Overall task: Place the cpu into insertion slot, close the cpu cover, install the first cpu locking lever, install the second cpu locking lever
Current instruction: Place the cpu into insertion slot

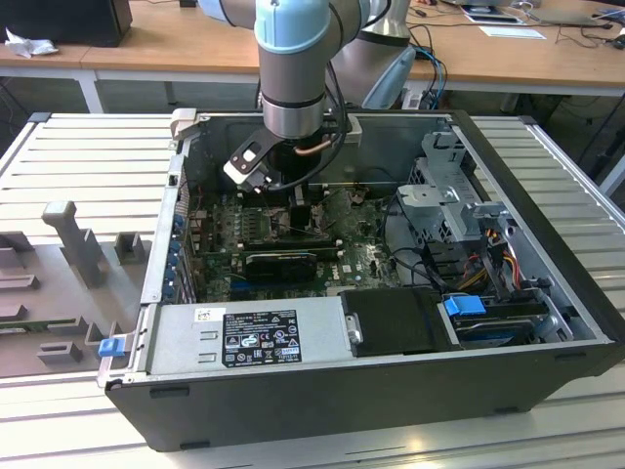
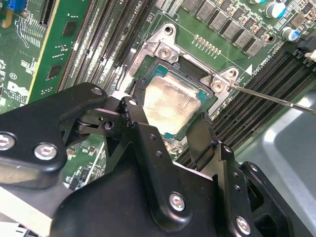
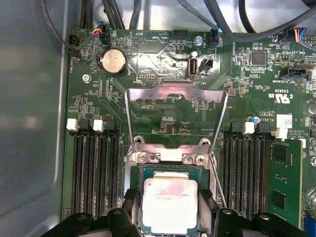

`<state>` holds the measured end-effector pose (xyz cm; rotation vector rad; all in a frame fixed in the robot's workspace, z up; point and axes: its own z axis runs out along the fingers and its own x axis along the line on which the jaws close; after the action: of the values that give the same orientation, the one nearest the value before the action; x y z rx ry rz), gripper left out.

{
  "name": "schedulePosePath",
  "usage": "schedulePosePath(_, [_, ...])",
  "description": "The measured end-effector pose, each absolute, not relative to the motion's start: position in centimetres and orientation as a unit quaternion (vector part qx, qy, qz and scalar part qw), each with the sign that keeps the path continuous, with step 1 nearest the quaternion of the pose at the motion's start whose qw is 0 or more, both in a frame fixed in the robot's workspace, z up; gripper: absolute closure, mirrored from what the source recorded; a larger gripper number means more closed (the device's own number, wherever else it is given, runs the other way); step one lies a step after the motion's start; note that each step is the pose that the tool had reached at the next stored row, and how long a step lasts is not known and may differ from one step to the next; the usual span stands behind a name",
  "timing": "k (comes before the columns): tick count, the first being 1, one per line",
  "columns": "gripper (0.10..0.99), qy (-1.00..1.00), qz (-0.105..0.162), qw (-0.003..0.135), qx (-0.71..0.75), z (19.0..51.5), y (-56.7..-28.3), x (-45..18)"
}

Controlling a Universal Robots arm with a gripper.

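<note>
The cpu point(image 3: 169, 203) point(image 2: 170, 101), a pale silvery square chip, lies flat in the insertion slot point(image 3: 148, 169) point(image 2: 159, 70) on the green board. My gripper point(image 3: 169, 207) point(image 2: 170, 112) point(image 1: 298, 210) hangs low over it inside the computer case. Its black fingers point(image 3: 132, 203) point(image 2: 137, 114) stand open at two opposite edges of the chip. The cpu cover point(image 3: 175, 93), a thin silver frame with a big window, is swung open and lies back on the board beyond the slot. A thin wire locking lever point(image 3: 217, 183) point(image 2: 276, 98) stands loose beside the slot.
Long black memory slots point(image 3: 94, 173) point(image 3: 244, 173) flank the socket, with a green card point(image 3: 285, 182) further out. The open case point(image 1: 410, 391) holds a power supply point(image 1: 244, 337), drive cages point(image 1: 449, 195) and cables. Grey fixtures point(image 1: 68, 239) stand on the table at the exterior view's left.
</note>
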<state>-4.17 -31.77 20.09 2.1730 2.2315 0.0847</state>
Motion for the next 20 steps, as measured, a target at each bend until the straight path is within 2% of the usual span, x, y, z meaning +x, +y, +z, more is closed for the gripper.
schedulePosePath(9, [0.502, 0.716, 0.027, 0.014, 0.697, 21.3, -31.8, -4.2])
schedulePosePath(11, [0.627, 0.716, 0.026, 0.014, 0.697, 21.3, -31.9, -4.2])
schedulePosePath(12, [0.812, 0.716, 0.025, 0.015, 0.697, 21.3, -32.0, -4.2])
schedulePosePath(15, [0.98, 0.716, 0.024, 0.016, 0.697, 21.4, -32.0, -4.2])
schedulePosePath(20, [0.98, 0.716, 0.022, 0.018, 0.697, 21.7, -32.0, -4.2])
